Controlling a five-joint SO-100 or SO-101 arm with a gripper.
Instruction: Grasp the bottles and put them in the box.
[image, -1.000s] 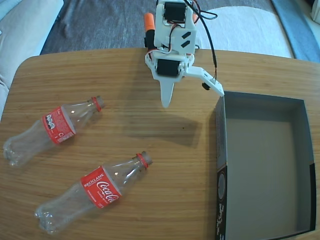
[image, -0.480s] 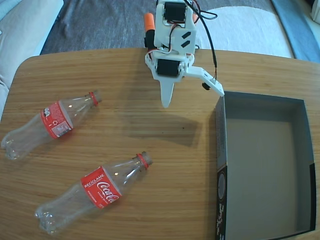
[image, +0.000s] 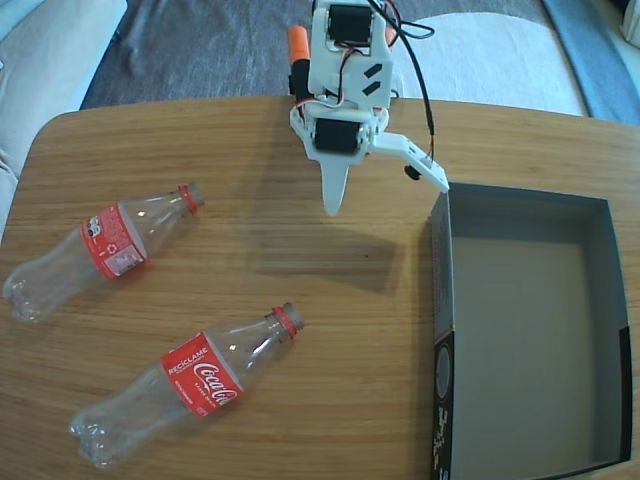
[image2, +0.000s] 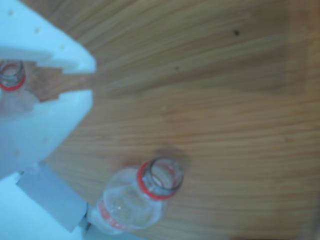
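Fixed view: white 3D-printed robot arm stands at the far edge of the round-cornered wooden counter (image: 250, 250). Its 2-finger white hand (image: 385, 200) hangs above the bare wood, fingers spread wide apart, nothing between them; 1 finger points down toward the near side, the other angles right, its tip just beside the far-left corner of the box.

2 clear plastic Coca-Cola bottles with red labels and red neck rings, no caps, lie on their sides on the left half of the counter, well apart from the hand. Far-left bottle (image: 100, 250): mouth pointing right and far. Near bottle (image: 190, 385): same heading, label script facing up. The 2 do not touch.

Shallow rectangular cardboard box with dark walls and grey floor (image: 445, 290) sits on the right half, white print on its near-left outer wall.

Wrist view: hand (image2: 92, 80) enters from left; near bottle (image2: 137, 200) seen mouth-on below it, the other bottle's neck (image2: 11, 80) partly hidden behind the fingers.
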